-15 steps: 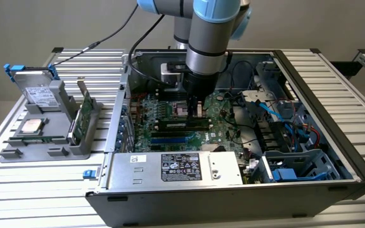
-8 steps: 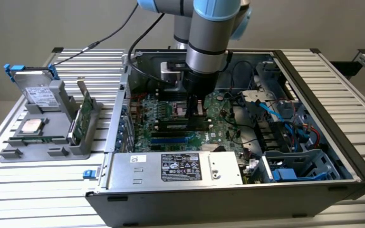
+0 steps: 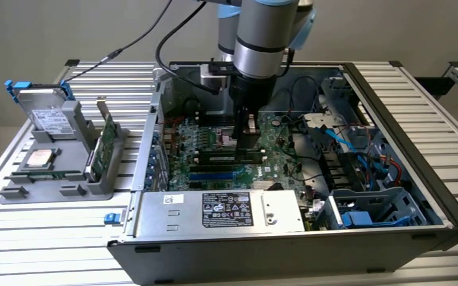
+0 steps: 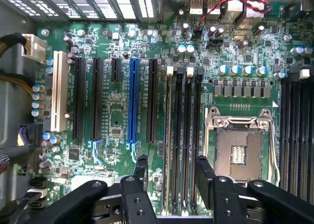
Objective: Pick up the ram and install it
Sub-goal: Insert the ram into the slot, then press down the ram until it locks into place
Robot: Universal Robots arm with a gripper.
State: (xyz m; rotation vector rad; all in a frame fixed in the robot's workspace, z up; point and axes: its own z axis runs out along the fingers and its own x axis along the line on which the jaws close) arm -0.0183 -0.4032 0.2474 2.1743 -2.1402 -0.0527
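Ram, the thin green stick, sits in the motherboard's black slots; my black gripper straddles it, jaws spread, empty; seating check needed

Nothing really readable here: the power supply at 6 o'clock has a black label, but its print is too small.

The computer case lies open on top, so the motherboard can be reached from above. The arm comes down through the middle of that opening, its gripper spread just over the memory slots. The power supply blocks the case's near edge, with blue cables and a drive cage crowding the exterior view's right. Bare slots lie between the fingers.
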